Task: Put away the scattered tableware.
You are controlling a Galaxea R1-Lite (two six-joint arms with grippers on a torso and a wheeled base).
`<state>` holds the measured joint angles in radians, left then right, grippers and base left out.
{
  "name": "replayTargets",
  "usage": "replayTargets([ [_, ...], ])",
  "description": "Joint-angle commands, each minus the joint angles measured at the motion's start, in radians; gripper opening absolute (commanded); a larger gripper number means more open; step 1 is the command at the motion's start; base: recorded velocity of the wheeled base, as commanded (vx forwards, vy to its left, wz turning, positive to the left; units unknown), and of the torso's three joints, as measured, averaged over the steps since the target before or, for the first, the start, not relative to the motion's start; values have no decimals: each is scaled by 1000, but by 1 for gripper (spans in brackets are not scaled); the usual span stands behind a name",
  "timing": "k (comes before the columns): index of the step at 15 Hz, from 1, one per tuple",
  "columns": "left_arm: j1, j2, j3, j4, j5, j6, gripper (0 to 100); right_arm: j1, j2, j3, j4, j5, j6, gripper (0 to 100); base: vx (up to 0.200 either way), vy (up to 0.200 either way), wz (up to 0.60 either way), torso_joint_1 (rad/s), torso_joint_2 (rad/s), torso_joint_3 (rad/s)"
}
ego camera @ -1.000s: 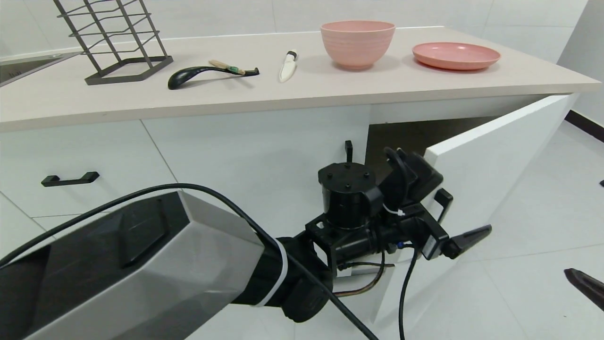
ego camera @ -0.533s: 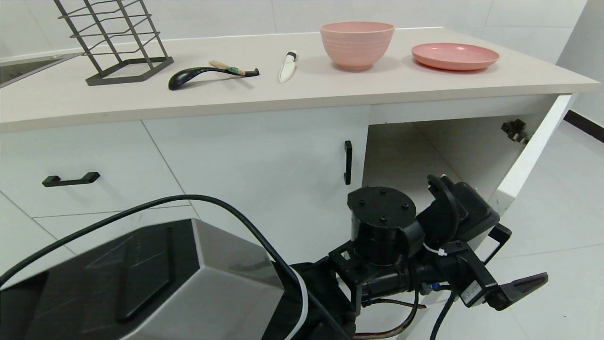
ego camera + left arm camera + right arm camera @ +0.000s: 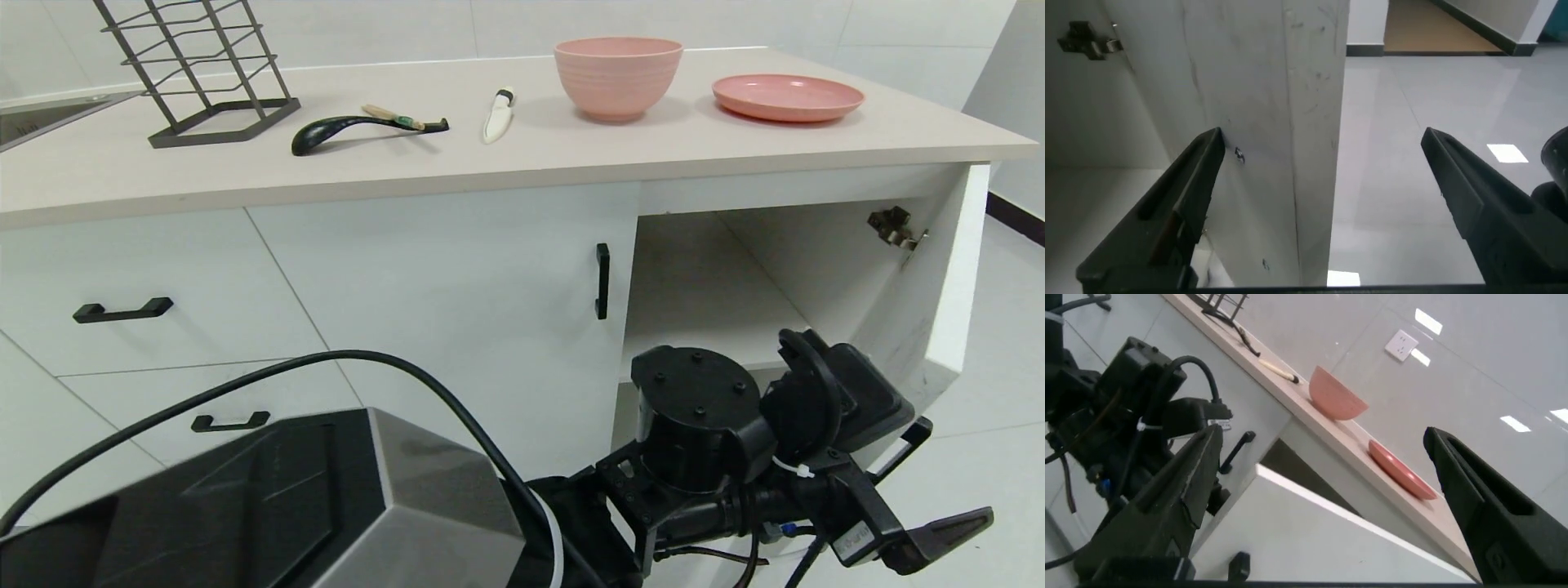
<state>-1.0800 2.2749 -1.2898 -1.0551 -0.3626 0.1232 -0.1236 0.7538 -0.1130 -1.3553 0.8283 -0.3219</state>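
The head view takes in the counter (image 3: pixel 735 139): left of the pink bowl (image 3: pixel 618 75) lie a black spoon (image 3: pixel 359 131) and a white knife (image 3: pixel 498 114), and right of the bowl sits the pink plate (image 3: pixel 788 96). The left gripper (image 3: pixel 1323 212) (fingers spread wide, holding nothing) hangs well below the bowl, facing the open cabinet door (image 3: pixel 1315 122). The right gripper (image 3: pixel 1323 506) is likewise spread, far from the bowl.

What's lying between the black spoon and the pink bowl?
A small white knife lies between the black spoon and pink bowl, in the head view.
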Motion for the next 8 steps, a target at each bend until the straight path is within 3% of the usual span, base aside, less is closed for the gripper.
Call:
replayTargets([
  [1,-14,20,-19,-3,8,-7,100,-18,-19,1,1,0,0,100,0,0,0,0,0,0],
  [8,-64,49,-34,-22,10,-20,100,-51,-100,-25,1,-1,1,100,0,0,0,0,0,0],
])
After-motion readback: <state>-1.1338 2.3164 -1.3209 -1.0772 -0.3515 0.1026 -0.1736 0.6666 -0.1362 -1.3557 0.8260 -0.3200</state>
